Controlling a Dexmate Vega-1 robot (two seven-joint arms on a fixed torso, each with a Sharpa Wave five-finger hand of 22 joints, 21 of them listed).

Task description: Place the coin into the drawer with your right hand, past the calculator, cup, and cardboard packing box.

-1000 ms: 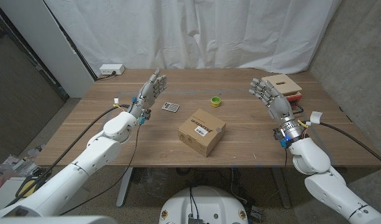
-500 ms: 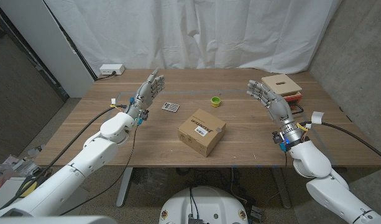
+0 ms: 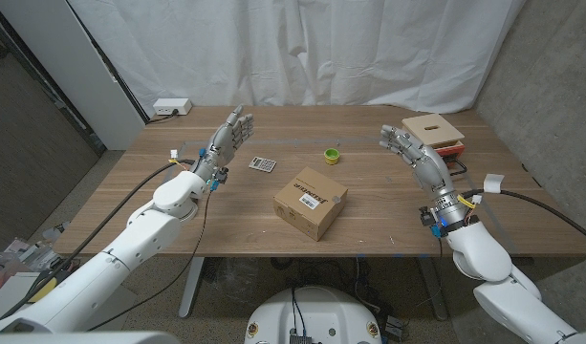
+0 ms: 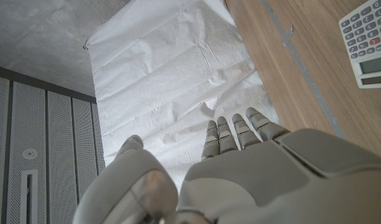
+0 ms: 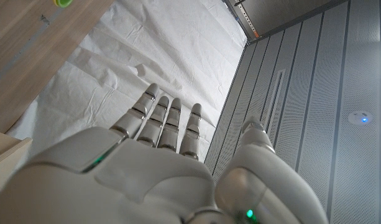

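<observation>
Cardboard packing box [image 3: 311, 202], white barcode label on top, writing unreadable, mid-table; grey keypad calculator [image 3: 263, 164] and green cup [image 3: 332, 154] behind it; wooden drawer [image 3: 433, 128] at far right corner; coin not discernible; left hand [image 3: 228, 139] and right hand [image 3: 411, 154] raised, fingers spread, empty.

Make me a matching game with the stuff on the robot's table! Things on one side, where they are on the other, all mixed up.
Things:
1. calculator
2. green cup
3. cardboard box
4. wooden drawer box

Places:
A. far right corner of the table, just behind the right hand
B. middle of the table, nearest the robot
C. near the raised left hand
D. behind the cardboard box, small and alone

Pairs: 1-C, 2-D, 3-B, 4-A
</observation>
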